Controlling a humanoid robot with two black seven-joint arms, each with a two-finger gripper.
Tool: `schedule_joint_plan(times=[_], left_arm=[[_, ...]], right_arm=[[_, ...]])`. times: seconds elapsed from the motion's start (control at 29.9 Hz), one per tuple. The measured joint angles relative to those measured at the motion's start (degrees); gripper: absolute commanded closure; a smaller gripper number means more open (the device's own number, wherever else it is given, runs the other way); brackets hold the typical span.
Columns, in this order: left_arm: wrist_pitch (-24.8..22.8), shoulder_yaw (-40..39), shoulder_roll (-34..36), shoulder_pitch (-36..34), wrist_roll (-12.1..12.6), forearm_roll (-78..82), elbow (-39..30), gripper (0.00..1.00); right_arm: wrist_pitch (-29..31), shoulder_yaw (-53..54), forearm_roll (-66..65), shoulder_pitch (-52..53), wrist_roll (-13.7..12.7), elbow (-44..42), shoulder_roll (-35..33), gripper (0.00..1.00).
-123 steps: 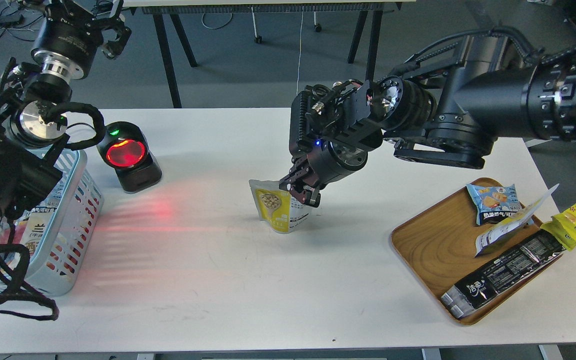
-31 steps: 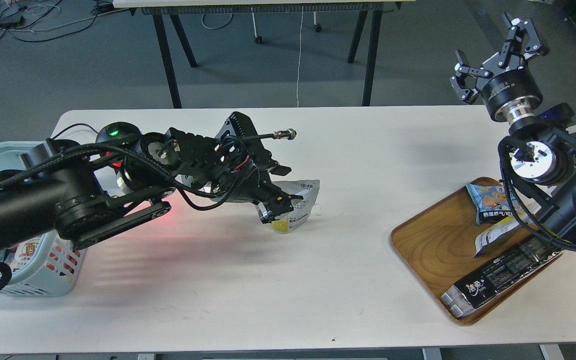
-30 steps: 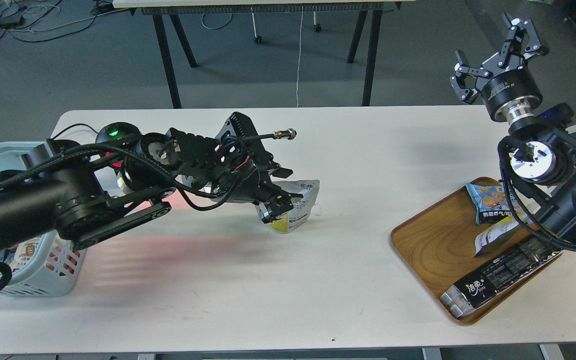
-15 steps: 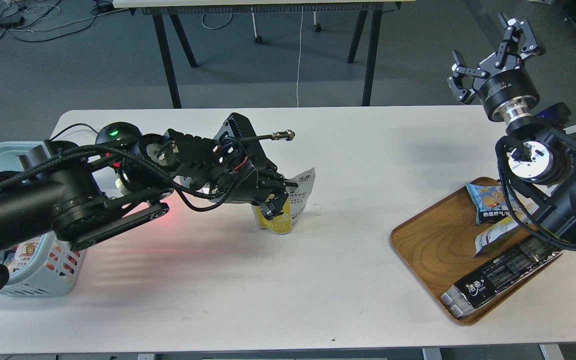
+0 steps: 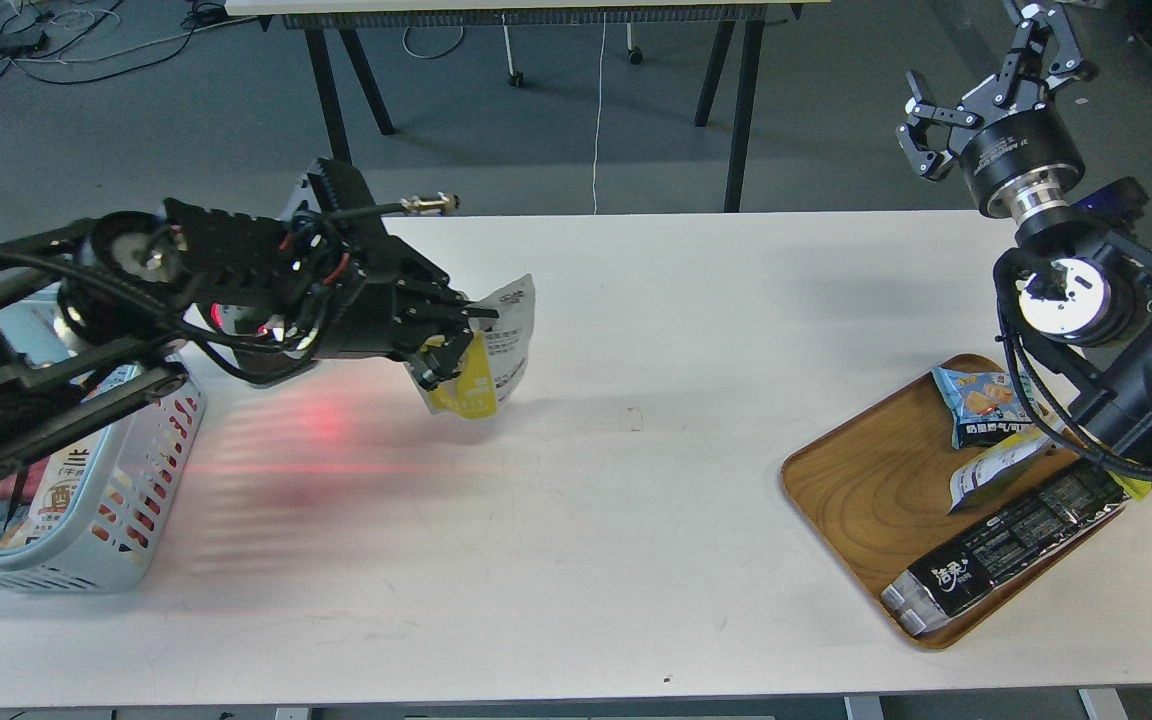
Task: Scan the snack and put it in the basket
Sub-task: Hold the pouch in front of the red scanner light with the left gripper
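The snack, a yellow pouch with a white printed back, hangs tilted just above the table, left of centre. My left gripper is shut on its upper left part and holds it off the surface. The pale blue slotted basket stands at the table's left edge, below and left of the arm, with packets inside. My right gripper is raised high at the far right, open and empty, well away from the snack.
The scanner sits mostly hidden behind my left arm and casts red light on the table. A wooden tray at the right holds a light-blue packet, a white packet and a long black packet.
My left gripper has lifted the snack off the table and carried it left toward the scanner and basket. The right arm has risen and moved to the far right.
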Motion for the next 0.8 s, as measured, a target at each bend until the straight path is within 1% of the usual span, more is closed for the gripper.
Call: schedule_joint_plan(times=[0.07,0.13,0.2,0.27,0.4,0.8], left_arm=[[0.0,0.0,4.1,0.4,-0.5,0.0,-0.3,1.00],[0.0,0.0,7.3,0.7,-1.6,0.0,-0.3,1.00],[0.0,0.1,9.7,0.9,-2.7,0.0,-0.3,1.00],[0.0,0.2,11.3,0.9,-3.3,0.0,-0.3,1.00],[0.0,0.2,12.2,0.9,-3.5,0.0,-0.2,1.00],[0.0,0.3,12.1,0.9,-3.5,0.0,-0.2,1.00]], right_arm=[[0.0,0.0,0.0,0.0,0.0,0.0,0.0,0.03],[0.0,0.0,0.0,0.0,0.0,0.0,0.0,0.03],[0.0,0.0,0.0,0.1,0.0,0.0,0.0,0.03],[0.0,0.0,0.0,0.1,0.0,0.0,0.1,0.03],[0.0,0.1,0.0,0.8,0.0,0.0,0.3,0.03],[0.0,0.0,0.0,1.2,0.0,0.2,0.3,0.03]])
